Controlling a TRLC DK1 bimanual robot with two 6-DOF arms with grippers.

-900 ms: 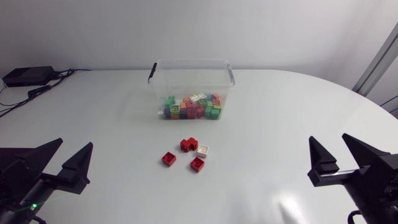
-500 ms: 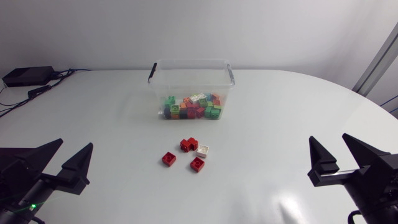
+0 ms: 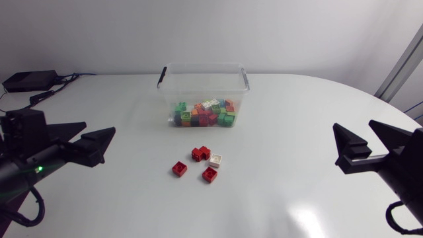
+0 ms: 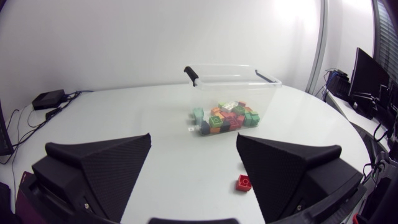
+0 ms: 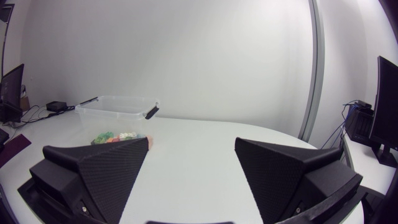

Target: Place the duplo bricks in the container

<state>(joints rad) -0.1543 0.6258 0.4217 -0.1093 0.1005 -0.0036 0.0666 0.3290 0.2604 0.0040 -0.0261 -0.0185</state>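
While four bricks lie loose on the table [image 3: 297,132], the work in hand is judged to be the approach to a first pick. The clear container [image 3: 203,65] stands toward the far side with a heap of coloured bricks [image 3: 205,114] already inside. In front of it sit a red brick [image 3: 200,153], a white brick [image 3: 215,159] just beside it, and a second red brick [image 3: 210,174] close below the white one; whether these touch cannot be told. A third red brick [image 3: 179,168] sits a little apart, on the left arm's side.

The left gripper [image 4: 194,138] hovers over the table with its fingers spread wide and nothing between them, aimed toward the loose group. The right gripper [image 5: 192,141] is likewise spread and empty, well apart from the bricks at the table's right.

The lone red brick looks like the sensible first target for the left arm, since nothing crowds it. The fingers should come down from above with one on each flat side, centred so the brick does not twist as they close. For the clustered three, the outermost should go first, so that a finger does not shove its neighbours. Each brick should be lifted clear of the container's rim and released low over the heap, or it may bounce out.
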